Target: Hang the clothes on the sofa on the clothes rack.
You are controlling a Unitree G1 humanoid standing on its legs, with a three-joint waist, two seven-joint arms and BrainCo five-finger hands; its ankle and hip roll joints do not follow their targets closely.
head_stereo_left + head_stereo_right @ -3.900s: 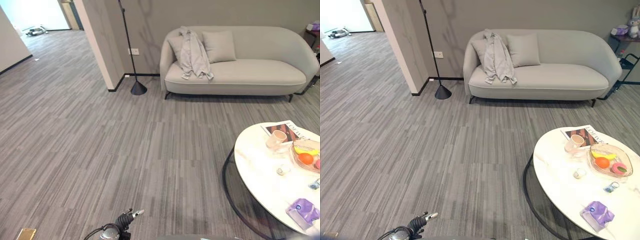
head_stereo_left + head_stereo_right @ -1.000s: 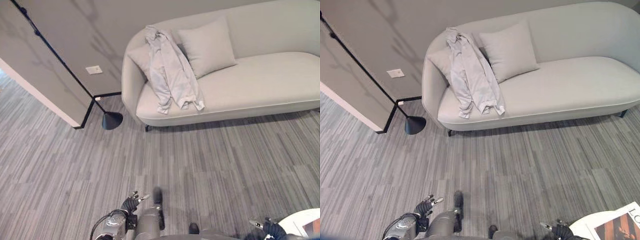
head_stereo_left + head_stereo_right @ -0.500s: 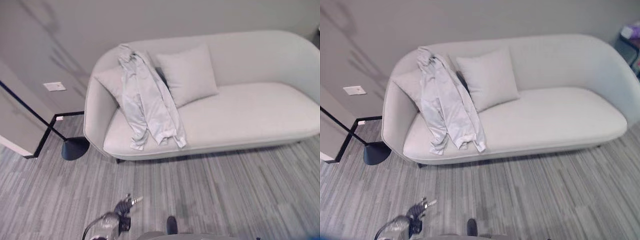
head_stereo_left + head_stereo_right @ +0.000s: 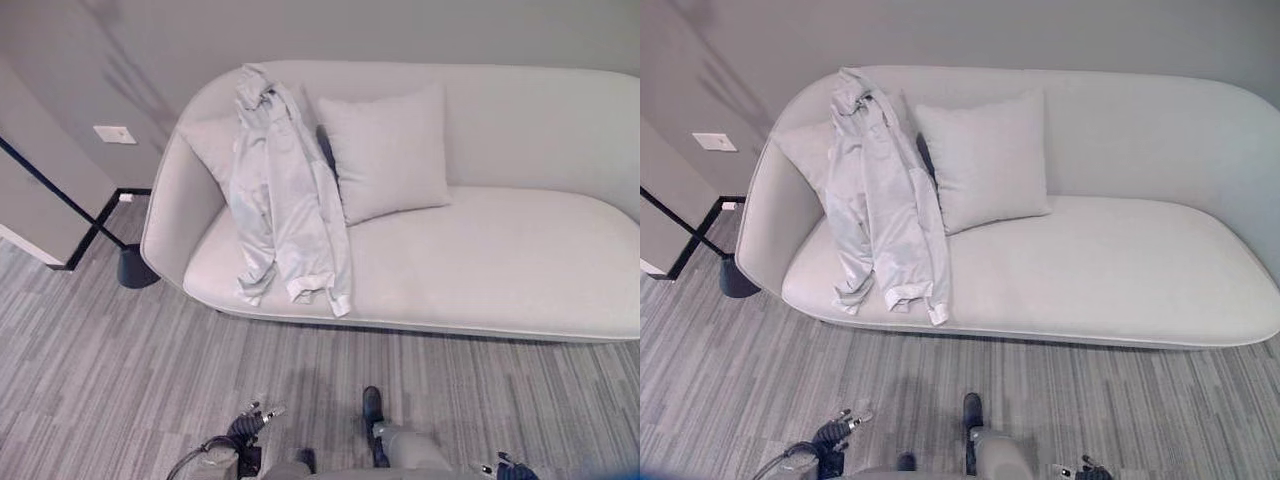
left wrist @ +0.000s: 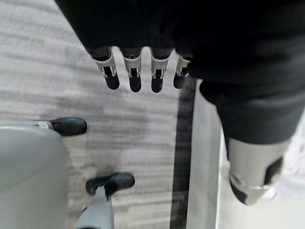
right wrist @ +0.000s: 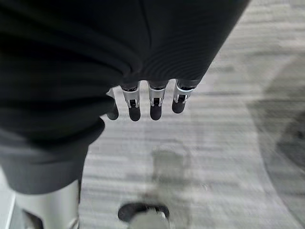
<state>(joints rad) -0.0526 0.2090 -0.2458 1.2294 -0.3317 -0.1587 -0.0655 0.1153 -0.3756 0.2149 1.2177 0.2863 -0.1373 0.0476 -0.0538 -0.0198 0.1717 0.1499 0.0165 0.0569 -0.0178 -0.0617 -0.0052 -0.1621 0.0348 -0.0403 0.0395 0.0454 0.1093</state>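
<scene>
Nearest, at the bottom edge of the head views, the robot's left hand [image 4: 250, 425] hangs low with its fingers [image 5: 134, 76] straight and relaxed, holding nothing. The right hand [image 4: 1080, 468] shows at the lower right, its fingers [image 6: 155, 105] likewise loose and empty (both wrist views look down at striped grey floor [image 4: 90, 350]). Beyond the floor stands a pale sofa [image 4: 1110, 270]. A light grey jacket [image 4: 285, 205] is draped over its left end, from the backrest down onto the seat, beside a cushion [image 4: 385, 150]. No rack is seen. The step in hand appears to be the approach; next, a hand would likely need to reach forward and grasp the jacket.
</scene>
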